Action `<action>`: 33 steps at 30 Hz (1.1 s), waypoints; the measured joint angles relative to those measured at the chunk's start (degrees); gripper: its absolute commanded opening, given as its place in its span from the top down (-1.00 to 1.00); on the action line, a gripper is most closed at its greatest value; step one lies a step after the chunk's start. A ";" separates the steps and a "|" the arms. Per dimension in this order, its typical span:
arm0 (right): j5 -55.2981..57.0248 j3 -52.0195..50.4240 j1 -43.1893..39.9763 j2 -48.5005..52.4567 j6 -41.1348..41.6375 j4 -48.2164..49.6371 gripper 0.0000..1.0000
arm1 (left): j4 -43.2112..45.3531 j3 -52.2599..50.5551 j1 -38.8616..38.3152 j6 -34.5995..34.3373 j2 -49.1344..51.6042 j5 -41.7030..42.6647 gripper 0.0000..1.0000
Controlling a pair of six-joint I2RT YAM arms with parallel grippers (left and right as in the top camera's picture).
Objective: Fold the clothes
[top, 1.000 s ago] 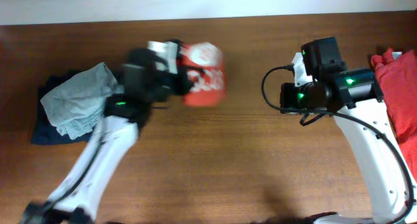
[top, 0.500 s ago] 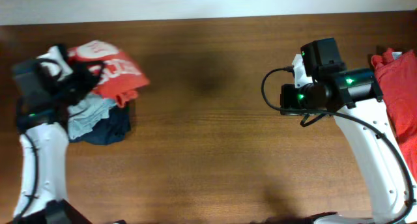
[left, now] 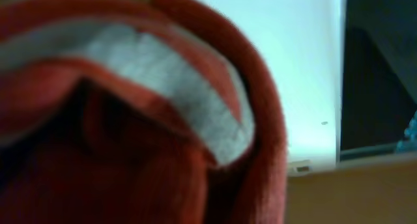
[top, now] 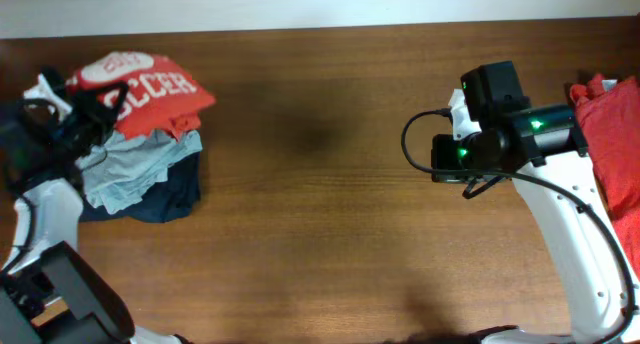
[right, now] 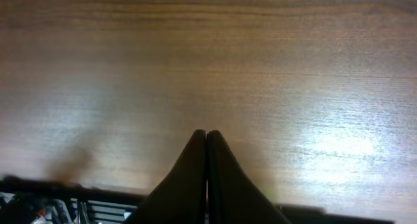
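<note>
Left gripper (top: 103, 104) clamped on folded red-orange cotton T-shirt with white print (top: 150, 87), atop grey-and-navy cloth pile (top: 140, 176) at 10 o'clock. Best to lower it flat, edges square, then release. Right gripper (right: 206, 144) pinched together, empty; crumpled red shirt (top: 612, 134) waits at 3 o'clock.

Brown wooden bench (top: 320, 234) is carrying two lots, well apart. Dark blue garment (top: 165, 196) is lying flat on it near the left edge, sitting at the bottom of a stack. Heap of red clothes (top: 610, 134) is resting on it at the right edge, running out of frame. Wood is showing grain and light glare in the right wrist view.
</note>
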 measured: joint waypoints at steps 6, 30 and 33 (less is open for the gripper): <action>0.00 0.00 0.00 0.00 0.02 -0.20 0.92 | -18.40 0.22 9.25 5.16 0.15 1.42 0.99; 0.00 -0.02 0.00 0.00 0.00 -0.17 0.92 | -31.32 0.24 17.27 25.07 3.30 -11.74 -0.98; 0.00 -0.02 0.00 0.00 0.02 -0.22 0.92 | -34.14 0.28 19.56 25.27 2.62 -13.94 -0.98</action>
